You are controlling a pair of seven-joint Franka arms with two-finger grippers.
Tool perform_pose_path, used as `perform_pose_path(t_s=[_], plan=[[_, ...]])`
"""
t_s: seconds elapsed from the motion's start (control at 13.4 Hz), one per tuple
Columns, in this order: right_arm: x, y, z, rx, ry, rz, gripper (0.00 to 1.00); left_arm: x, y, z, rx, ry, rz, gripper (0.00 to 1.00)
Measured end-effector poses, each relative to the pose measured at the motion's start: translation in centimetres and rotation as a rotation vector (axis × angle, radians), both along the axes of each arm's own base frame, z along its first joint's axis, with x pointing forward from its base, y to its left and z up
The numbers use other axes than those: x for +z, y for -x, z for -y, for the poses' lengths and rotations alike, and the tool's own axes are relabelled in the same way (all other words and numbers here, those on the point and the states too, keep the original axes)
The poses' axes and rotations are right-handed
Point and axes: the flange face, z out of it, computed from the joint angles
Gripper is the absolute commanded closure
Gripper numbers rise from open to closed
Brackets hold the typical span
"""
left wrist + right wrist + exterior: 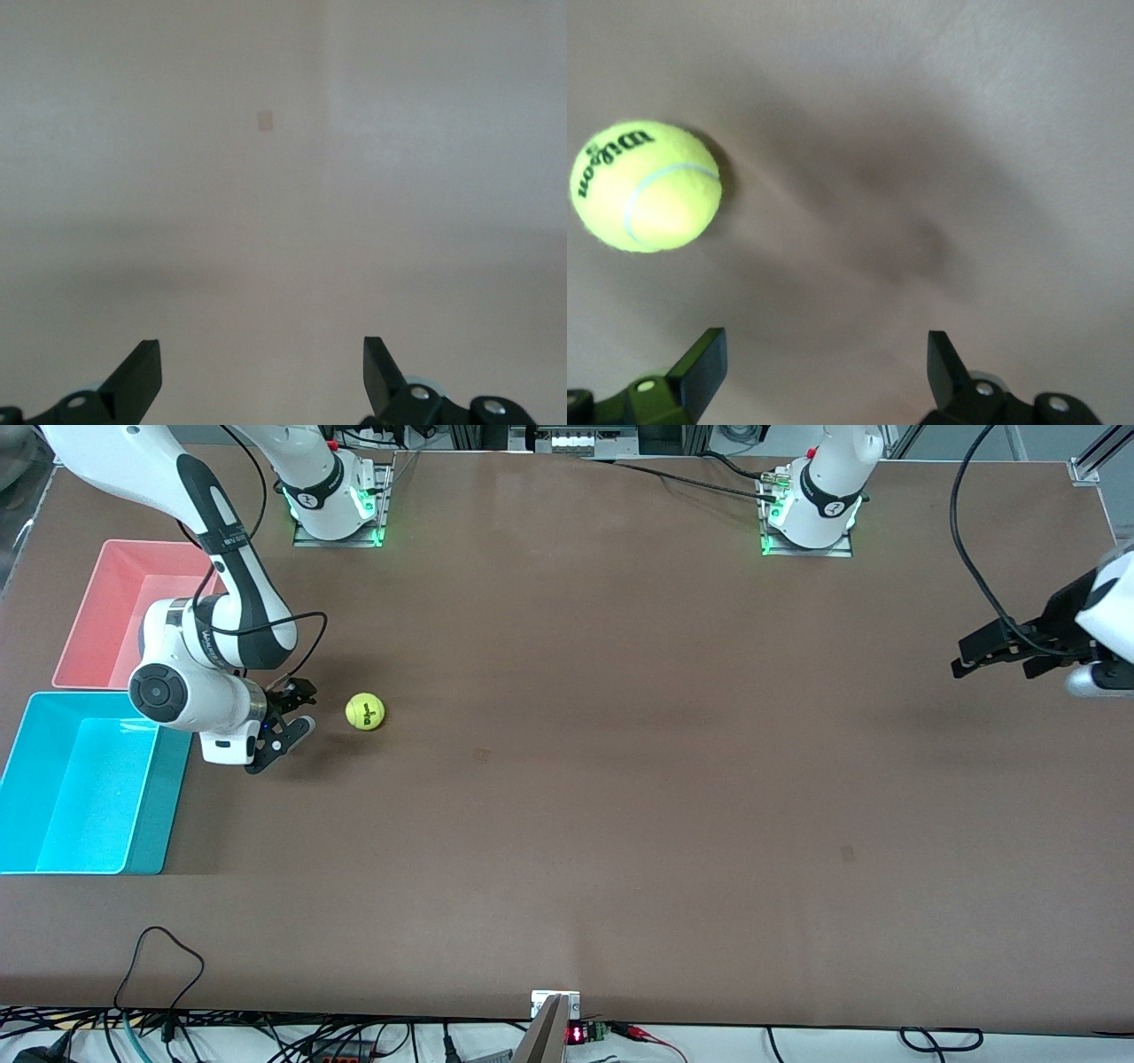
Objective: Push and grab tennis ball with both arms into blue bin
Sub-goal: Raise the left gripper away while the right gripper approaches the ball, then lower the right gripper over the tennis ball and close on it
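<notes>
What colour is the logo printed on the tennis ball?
Dark, near black, on the yellow-green tennis ball; clearest in the right wrist view.

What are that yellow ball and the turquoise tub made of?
The tennis ball looks felt-covered: fuzzy matte nap, pale seam, printed logo. The blue bin looks like moulded plastic: smooth, slightly glossy walls, uniform colour.

My right gripper (pixel 824 376) hangs with its two black fingertips (pixel 704 359) spread wide apart, nothing between them but bare brown table (pixel 966 133). The tennis ball (pixel 645 186) rests on that table near me, apart from my fingers and off to one side, with its dark printed logo and pale seam showing.
</notes>
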Motion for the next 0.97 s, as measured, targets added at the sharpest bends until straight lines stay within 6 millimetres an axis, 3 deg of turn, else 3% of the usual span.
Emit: perform_pose_path(t_s=[0.22, 0.52, 0.97], plan=[[1.0, -0.4, -1.7, 0.033, -0.008, 0.018, 0.00, -0.3, 0.6, 0.7, -0.018, -0.027, -0.004, 0.00], [1.5, 1.6, -7.7, 0.134, -0.033, 0.026, 0.00, 0.4, 0.8, 0.6, -0.017, -0.031, 0.012, 0.00], [-1.0, 7.9, -8.5, 0.178, -0.050, 0.098, 0.00, 0.4, 0.9, 0.7, -0.015, -0.031, 0.007, 0.00]])
